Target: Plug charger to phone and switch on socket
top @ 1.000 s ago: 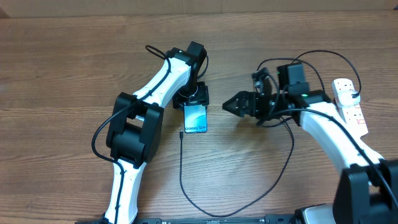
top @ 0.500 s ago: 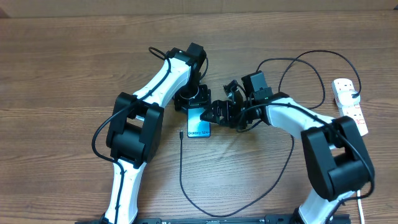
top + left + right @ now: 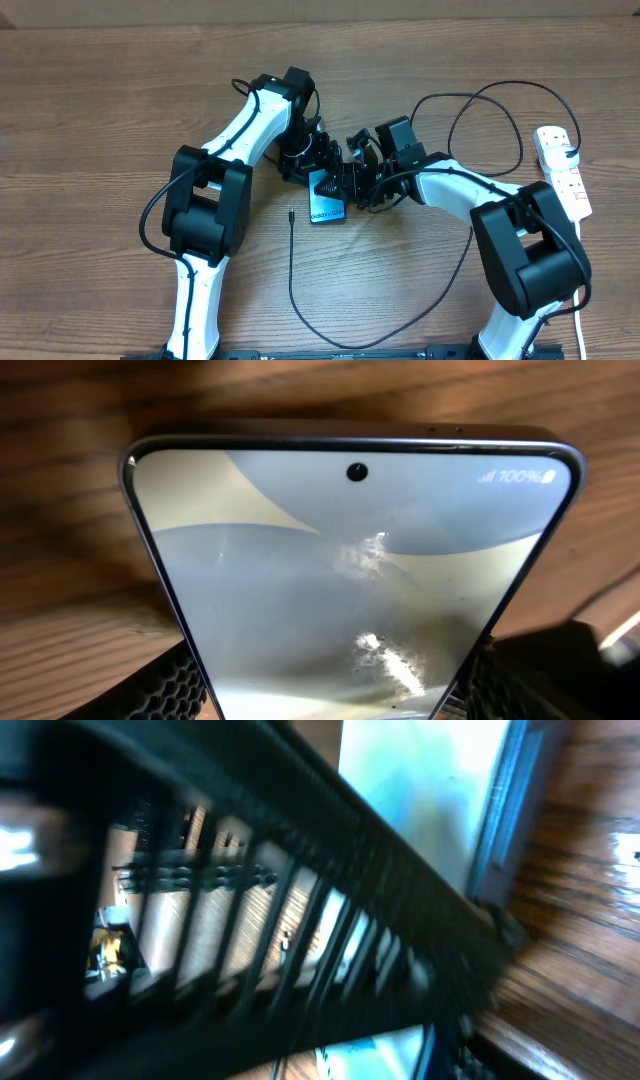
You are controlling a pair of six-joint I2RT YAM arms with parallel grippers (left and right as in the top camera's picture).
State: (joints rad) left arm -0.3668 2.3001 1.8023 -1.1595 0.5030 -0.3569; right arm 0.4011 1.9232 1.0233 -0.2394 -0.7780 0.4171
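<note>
The phone (image 3: pixel 326 200), its light blue screen lit, lies slanted at the table's middle. My left gripper (image 3: pixel 311 170) is shut on its upper end. In the left wrist view the phone (image 3: pixel 350 570) fills the frame between the honeycomb pads (image 3: pixel 165 688). My right gripper (image 3: pixel 350 183) has a finger over the phone's screen. The right wrist view is blurred, showing the phone (image 3: pixel 430 790) behind a dark bar, so its jaws cannot be read. The charger's plug tip (image 3: pixel 289 213) lies loose left of the phone, and its thin black cable (image 3: pixel 400 325) curves round the front. The socket (image 3: pixel 562 170) lies far right.
The charger cable loops (image 3: pixel 490 105) behind the right arm towards the socket. The left arm's black elbow (image 3: pixel 205 205) stands left of the phone, and the right arm's elbow (image 3: pixel 525 250) stands to its right. Bare wood lies along the back and at the far left.
My right gripper swept left from mid-table to the phone, its jaws narrowing. The left gripper shifted and turned the phone, whose lower end swung slightly right.
</note>
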